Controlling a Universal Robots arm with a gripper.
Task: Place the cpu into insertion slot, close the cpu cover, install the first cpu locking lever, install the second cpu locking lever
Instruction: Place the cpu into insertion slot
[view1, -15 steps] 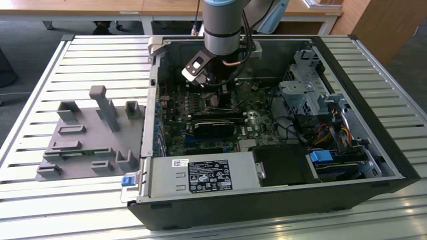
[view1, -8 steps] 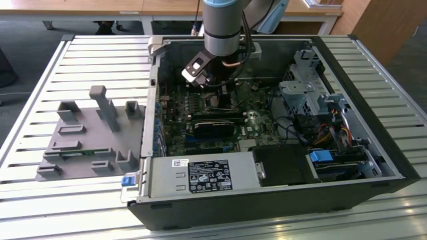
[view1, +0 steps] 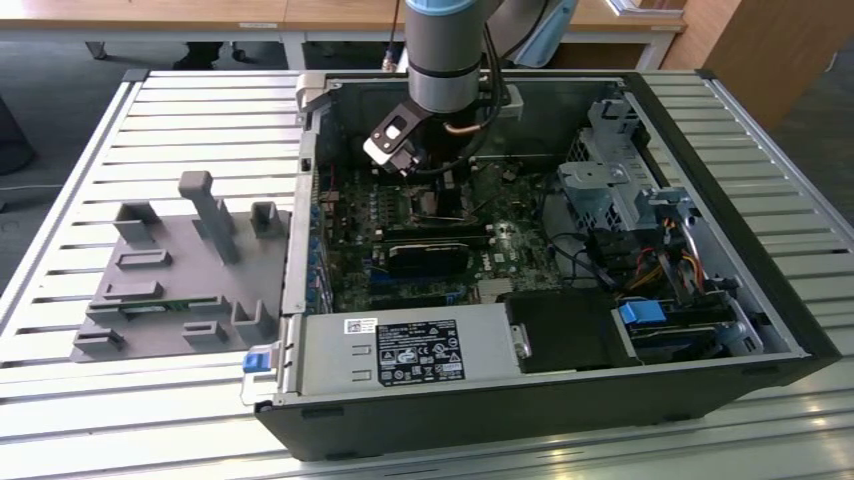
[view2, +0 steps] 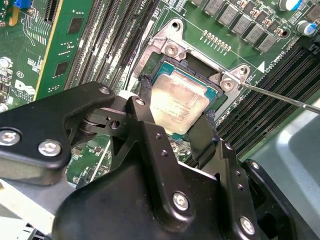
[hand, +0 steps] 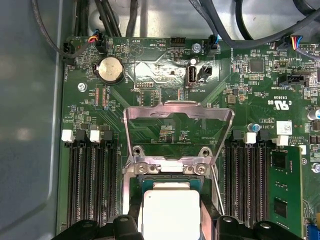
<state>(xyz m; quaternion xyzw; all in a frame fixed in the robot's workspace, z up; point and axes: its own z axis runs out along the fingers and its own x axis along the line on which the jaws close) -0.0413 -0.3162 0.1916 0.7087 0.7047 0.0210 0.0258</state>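
The arm (view1: 447, 50) was seen reaching down into an open computer case (view1: 534, 425) that was laid on its side on a slatted metal bench (view1: 200, 110). A grey moulded fixture (view1: 174, 270) was set on the bench at the exterior view's left, just beside the case. A labelled power supply (view1: 400, 350) was mounted inside the case along its near wall.

In the second wrist view, the gripper (view2: 178, 100) was positioned directly over the insertion slot (view2: 200, 70) on the green motherboard (hand: 150, 90). The cpu (view2: 180, 102) was held between the jaws, its silver top plate facing up. The black fingers (view2: 146, 97) were pressed against two of its opposite edges. The chip was located inside the outline of the socket, at or just above its bed. Whether it was fully seated could not be told.

In the first wrist view, the cpu cover (hand: 178, 106) was found swung open, tilted back on its hinge at the socket's edge. The board was visible through its window. A thin metal locking lever (view2: 280, 96) was seen running out from one corner of the socket, unlatched. Banks of long black memory slots (hand: 90, 185) were arranged on both sides of the socket. A coin cell battery (hand: 110, 69) was seated on the board beyond the raised cover.
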